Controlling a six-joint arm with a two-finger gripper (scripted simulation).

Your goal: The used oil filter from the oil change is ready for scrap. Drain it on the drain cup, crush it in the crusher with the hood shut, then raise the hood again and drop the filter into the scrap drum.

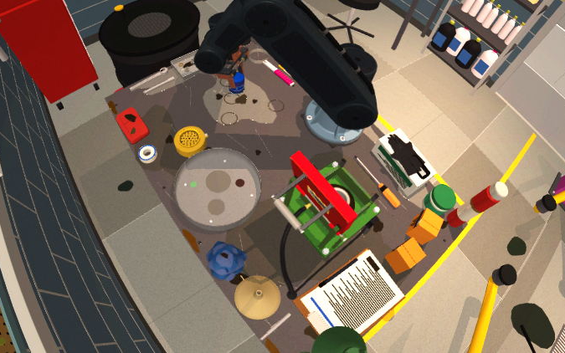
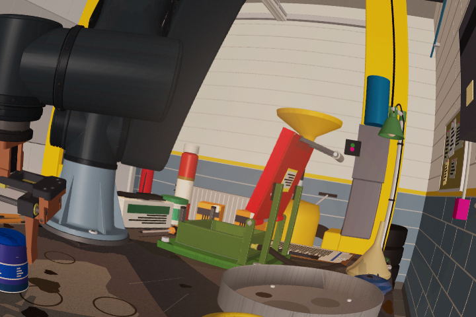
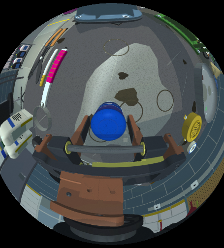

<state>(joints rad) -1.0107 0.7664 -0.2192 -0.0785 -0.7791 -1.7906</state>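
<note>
The blue oil filter stands upright on the stained mat, between the fingers of my gripper. My gripper is open and holds nothing. The yellow drain cup sits on the mat to the left, beside a small white roll. The green crusher stands mid-mat with its red hood raised. The black scrap drum is beyond the mat's far left corner.
A wide grey pan lies between the drain cup and the crusher. A red can sits at the mat's left edge. A pink and white tool lies near the filter. My arm's base stands right of the filter.
</note>
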